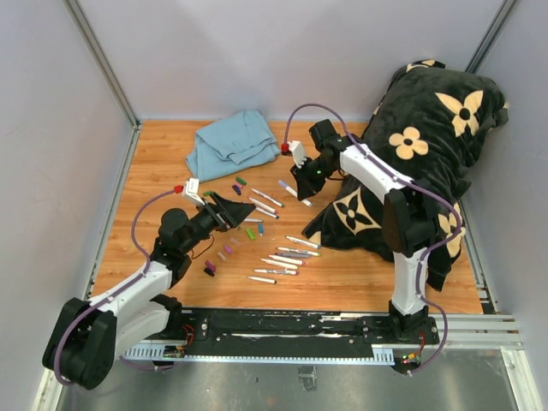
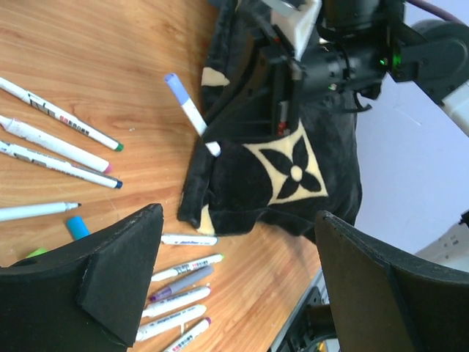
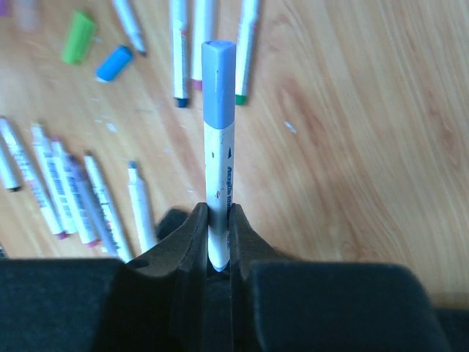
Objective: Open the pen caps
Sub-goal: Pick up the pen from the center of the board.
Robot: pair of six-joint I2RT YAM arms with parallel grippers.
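Right wrist: our right hand (image 3: 218,227) clamps a capped marker (image 3: 219,172).
Our empty left hand (image 2: 238,249) gapes; tugging the cap (image 3: 218,81) could slip the marker.

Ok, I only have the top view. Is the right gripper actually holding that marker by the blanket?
Observer: Yes. The right wrist view shows the right gripper shut on the marker, at its bare end.
Operator: Is its cap on?
Observer: Yes, a blue-grey cap sits on the far end, pointing away from the gripper.
Operator: And the other arm?
Observer: The left wrist view shows the left gripper open and empty.
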